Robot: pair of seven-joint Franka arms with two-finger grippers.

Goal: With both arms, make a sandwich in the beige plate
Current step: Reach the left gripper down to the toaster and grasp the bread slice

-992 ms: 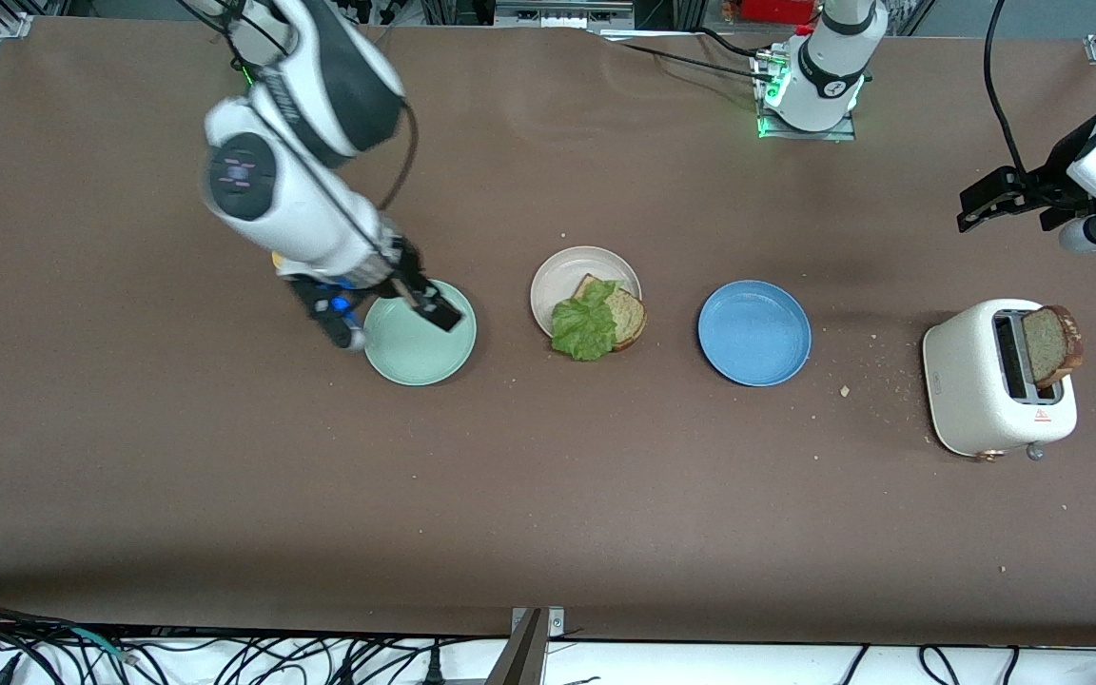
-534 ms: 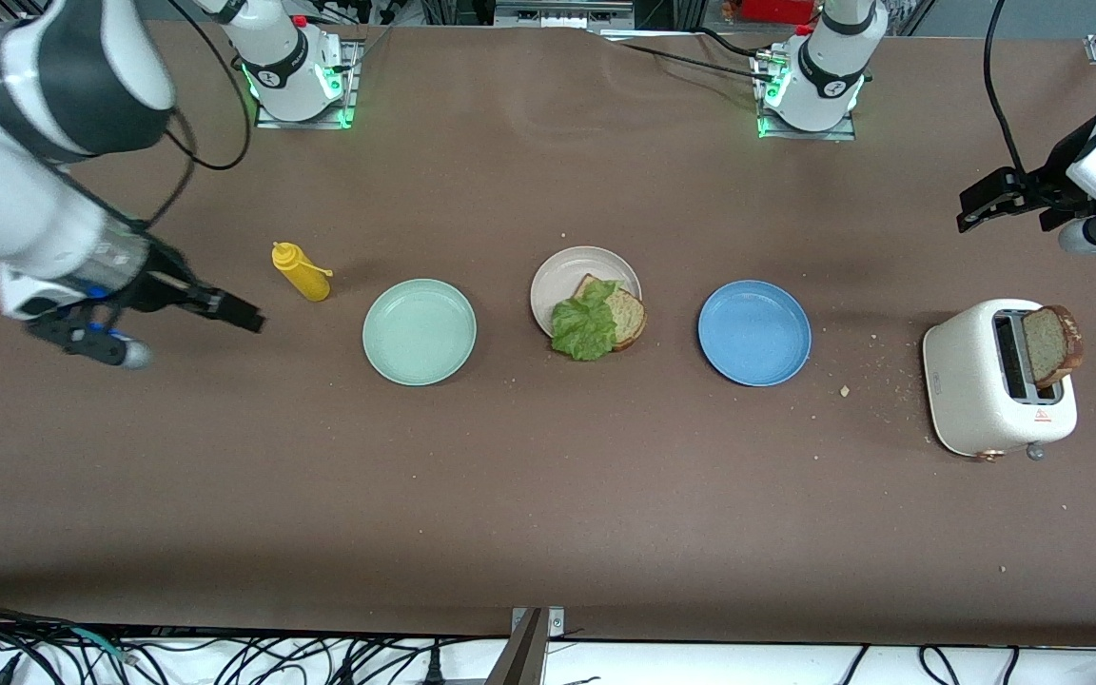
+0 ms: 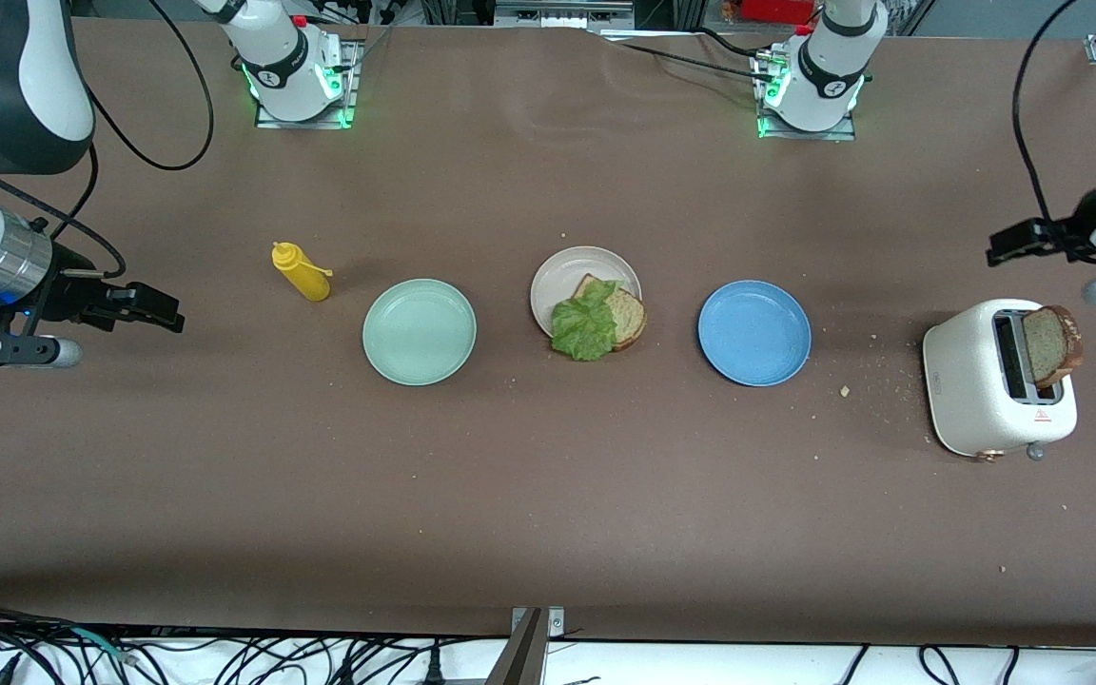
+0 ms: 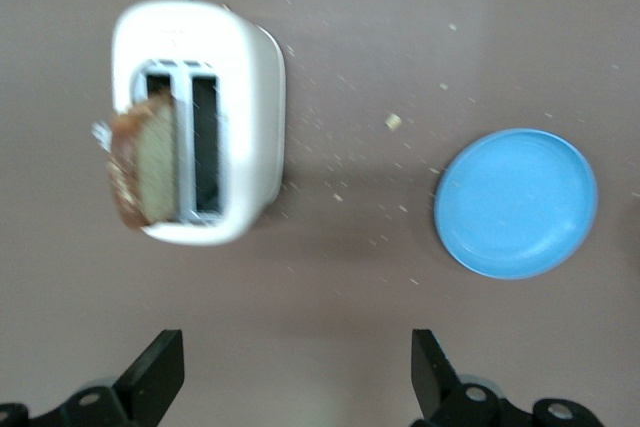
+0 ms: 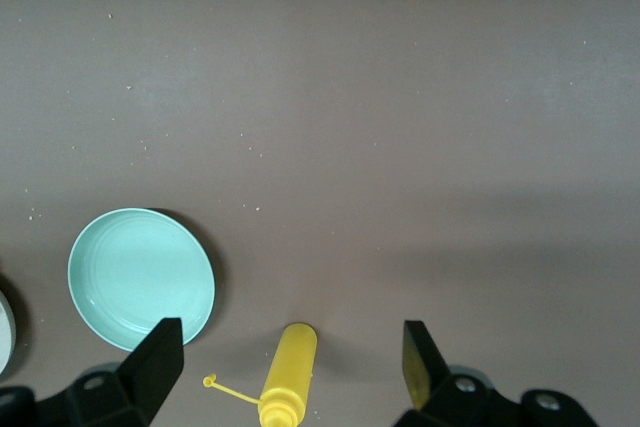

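Plate: the beige plate (image 3: 575, 268) sits between the green plate (image 3: 420, 331) and blue plate (image 3: 754, 332), holding one bread slice (image 3: 626, 317) under lettuce (image 3: 585, 325).
Left to do: top slice (image 3: 1050, 344) sits in the toaster (image 3: 974, 390), I judge.
My left gripper (image 3: 1012, 242): over the table by the toaster, wide open, empty.
My right gripper (image 3: 156, 311): at the right arm's end, wide open, empty.

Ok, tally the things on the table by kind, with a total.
Plates: 3, mint, beige, blue
Bread slices: 2, one on the beige plate, one in the toaster
Lettuce leaf: 1
Toaster: 1
Yellow bottle: 1
Total: 8
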